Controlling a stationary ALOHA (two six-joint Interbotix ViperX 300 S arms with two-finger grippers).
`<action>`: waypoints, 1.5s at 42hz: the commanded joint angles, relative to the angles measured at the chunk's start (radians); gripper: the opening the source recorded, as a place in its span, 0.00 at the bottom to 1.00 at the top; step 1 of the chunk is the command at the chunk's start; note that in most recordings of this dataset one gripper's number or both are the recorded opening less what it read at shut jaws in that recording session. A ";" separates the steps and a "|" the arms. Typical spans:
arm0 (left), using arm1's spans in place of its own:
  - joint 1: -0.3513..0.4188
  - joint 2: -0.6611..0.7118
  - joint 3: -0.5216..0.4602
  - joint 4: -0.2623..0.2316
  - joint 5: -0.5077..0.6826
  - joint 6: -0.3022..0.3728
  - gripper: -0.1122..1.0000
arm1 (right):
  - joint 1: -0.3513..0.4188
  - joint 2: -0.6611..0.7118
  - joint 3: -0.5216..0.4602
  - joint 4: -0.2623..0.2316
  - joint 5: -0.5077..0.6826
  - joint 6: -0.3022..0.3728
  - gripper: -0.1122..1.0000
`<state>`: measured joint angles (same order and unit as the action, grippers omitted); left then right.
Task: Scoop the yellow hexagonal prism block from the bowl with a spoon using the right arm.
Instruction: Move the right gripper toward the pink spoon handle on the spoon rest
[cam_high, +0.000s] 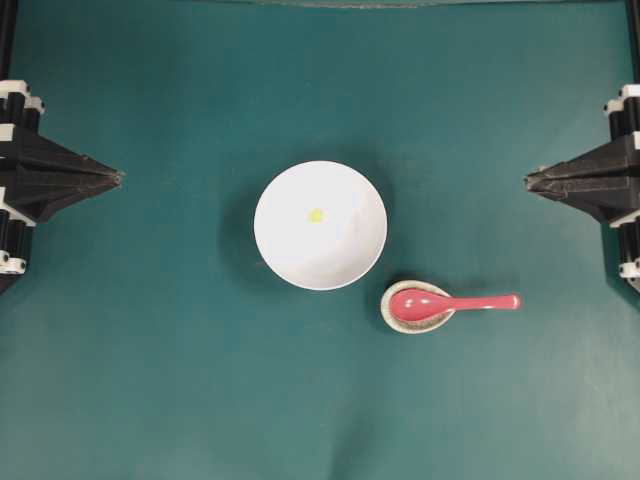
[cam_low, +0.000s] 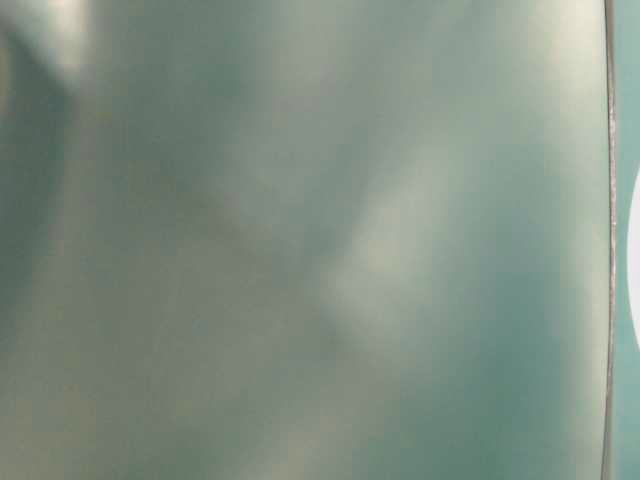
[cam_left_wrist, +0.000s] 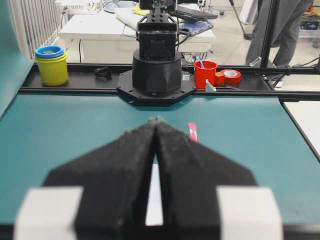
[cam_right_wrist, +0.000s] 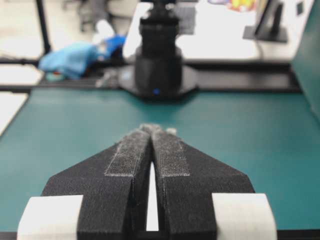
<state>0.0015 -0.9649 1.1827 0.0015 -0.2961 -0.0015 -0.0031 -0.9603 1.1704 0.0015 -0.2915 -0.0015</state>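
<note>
Both idle, spoon (cam_high: 452, 303) well apart from right end effector (cam_high: 530, 180)

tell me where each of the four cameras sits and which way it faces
Overhead: straight down on the bowl, spoon; left end effector and right end effector at the edges.
Table-level: blurred teal, nothing of the robot readable.
Left wrist: along its shut end effector toward the opposite arm's base.
Right wrist: the same, mirrored, over its end effector.
Shared: both wrist views show teal table.
</note>
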 joint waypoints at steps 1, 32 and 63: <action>0.008 0.008 -0.017 0.009 0.023 0.006 0.10 | -0.017 0.009 -0.008 0.000 0.002 -0.006 0.10; 0.017 -0.017 -0.023 0.012 0.046 0.014 0.10 | -0.017 0.021 -0.009 0.014 0.040 0.000 0.34; 0.026 -0.021 -0.023 0.012 0.046 0.015 0.10 | 0.028 0.333 0.123 0.058 -0.218 0.064 0.55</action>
<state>0.0245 -0.9910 1.1827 0.0123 -0.2454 0.0138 0.0031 -0.6872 1.2763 0.0522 -0.4065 0.0491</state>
